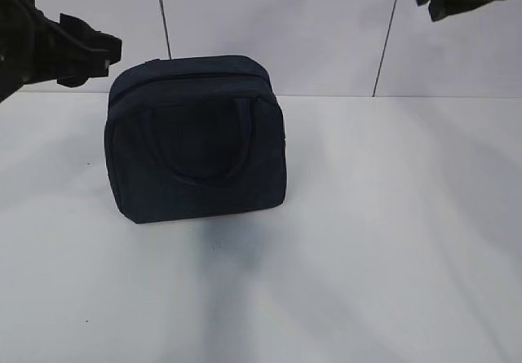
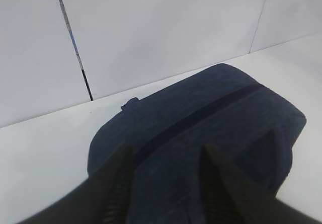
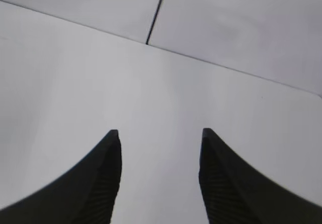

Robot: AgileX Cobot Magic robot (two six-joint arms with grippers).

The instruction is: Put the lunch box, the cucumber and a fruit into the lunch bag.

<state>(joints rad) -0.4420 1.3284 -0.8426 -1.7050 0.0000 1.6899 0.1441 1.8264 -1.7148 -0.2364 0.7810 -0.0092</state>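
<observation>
Lunch bag (image 1: pixel 196 139) stands upright mid-tabletop (image 1: pixel 367 241), zipper looks closed. I see no lunch box, cucumber or fruit; whether packed inside, can't tell. Left pincer (image 2: pixel 166 156) hangs over bag top, jaws apart, empty. Right pincer (image 3: pixel 160 136) open over bare tabletop, well clear.

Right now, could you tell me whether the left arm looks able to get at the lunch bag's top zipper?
Probably yes: the left tool hangs open just above the lunch bag, the closed zipper runs bare across the top, and nothing lies between.
</observation>
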